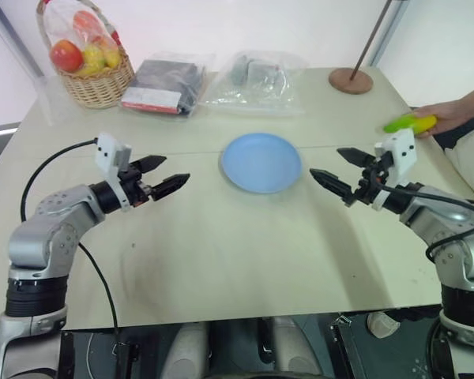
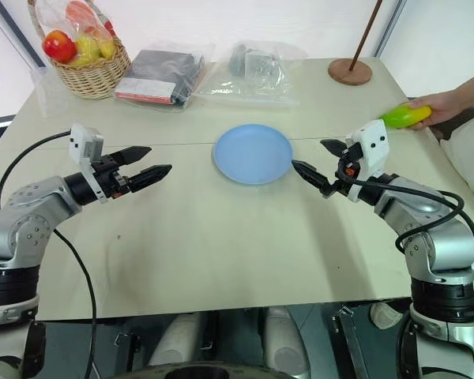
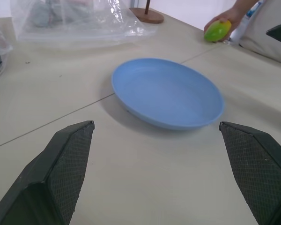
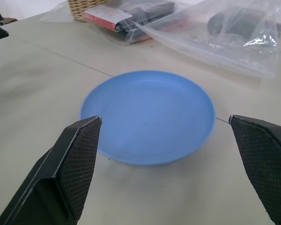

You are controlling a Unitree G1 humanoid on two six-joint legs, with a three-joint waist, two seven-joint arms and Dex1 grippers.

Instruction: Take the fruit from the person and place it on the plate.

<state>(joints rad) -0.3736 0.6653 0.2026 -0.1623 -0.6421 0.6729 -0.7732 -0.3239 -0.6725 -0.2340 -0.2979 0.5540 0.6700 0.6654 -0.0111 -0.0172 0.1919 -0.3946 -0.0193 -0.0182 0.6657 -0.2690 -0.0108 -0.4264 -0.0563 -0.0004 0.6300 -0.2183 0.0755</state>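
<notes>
The light blue plate [image 1: 261, 162] lies empty at the table's middle. At the right table edge a person's hand [image 1: 450, 115] holds the yellow-green fruit [image 1: 409, 123] just above the tabletop. My right gripper [image 1: 341, 170] hovers open right of the plate, pointing at it, nearer to me than the fruit. On the plate's left my left gripper [image 1: 163, 174] is open too and faces the plate. The left wrist view shows the plate [image 3: 167, 92] and the fruit [image 3: 218, 30] in the hand beyond it.
A wicker basket [image 1: 95, 67] with an apple and small fruits stands at the back left. Two clear plastic bags [image 1: 209, 79] with dark contents lie behind the plate. A round wooden stand base [image 1: 351, 80] with a pole sits at the back right.
</notes>
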